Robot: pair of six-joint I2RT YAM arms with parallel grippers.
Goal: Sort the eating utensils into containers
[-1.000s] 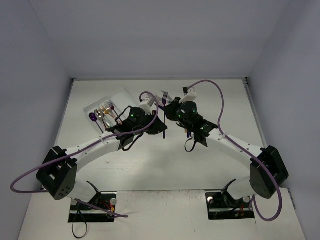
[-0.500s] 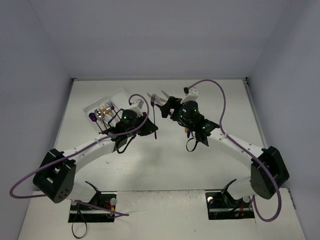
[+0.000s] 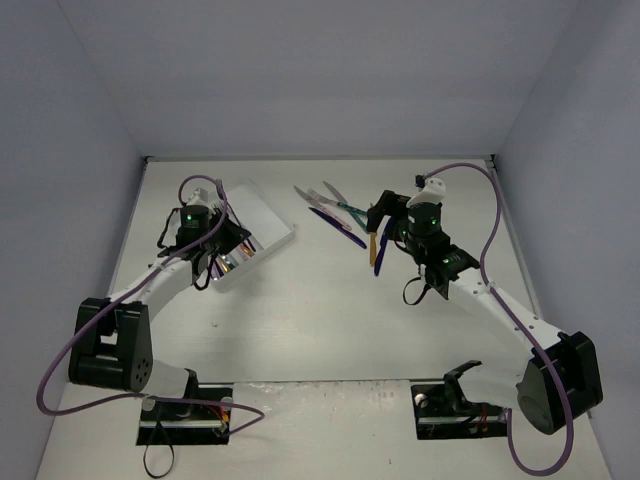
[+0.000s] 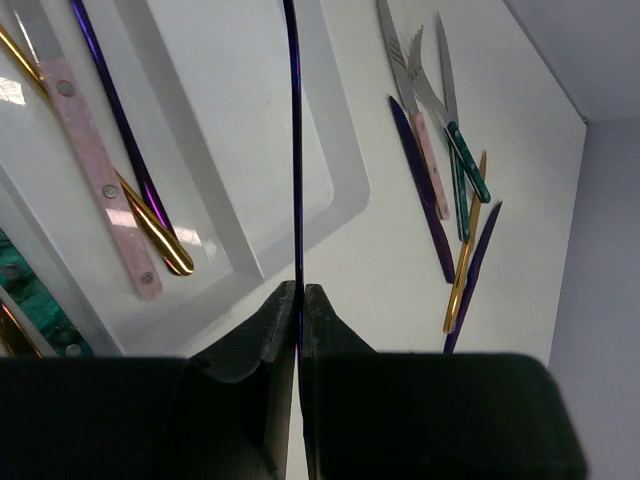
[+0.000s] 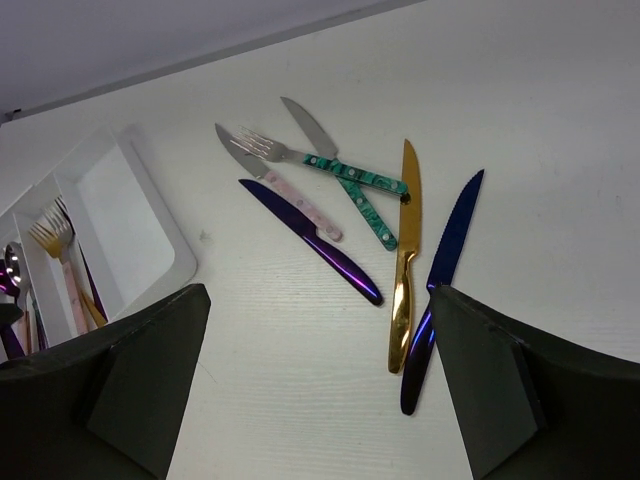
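Observation:
My left gripper (image 4: pixel 298 300) is shut on a slim purple utensil (image 4: pixel 293 150), seen edge-on and reaching out over the white tray (image 4: pixel 340 170). In the top view this gripper (image 3: pixel 220 250) hangs over the tray (image 3: pixel 265 215) at the far left. One compartment holds a purple utensil (image 4: pixel 115 120), a gold one (image 4: pixel 150 215) and a pink-handled one (image 4: pixel 95 170). My right gripper (image 5: pixel 320 390) is open and holds nothing. Just beyond it lie a purple knife (image 5: pixel 310 235), a gold knife (image 5: pixel 404 250) and a dark blue knife (image 5: pixel 445 260). Behind those lie teal-handled utensils (image 5: pixel 360 180) and a pink-handled knife (image 5: pixel 295 200).
The loose utensils (image 3: pixel 335 205) lie in a cluster at the far middle of the white table. The tray's near corner (image 5: pixel 170 265) sits left of them. Grey walls close in the back and both sides.
The right gripper opened, let go of the purple utensil and drew back to the right. The left arm swung left with that utensil, from the table's middle to over the tray.

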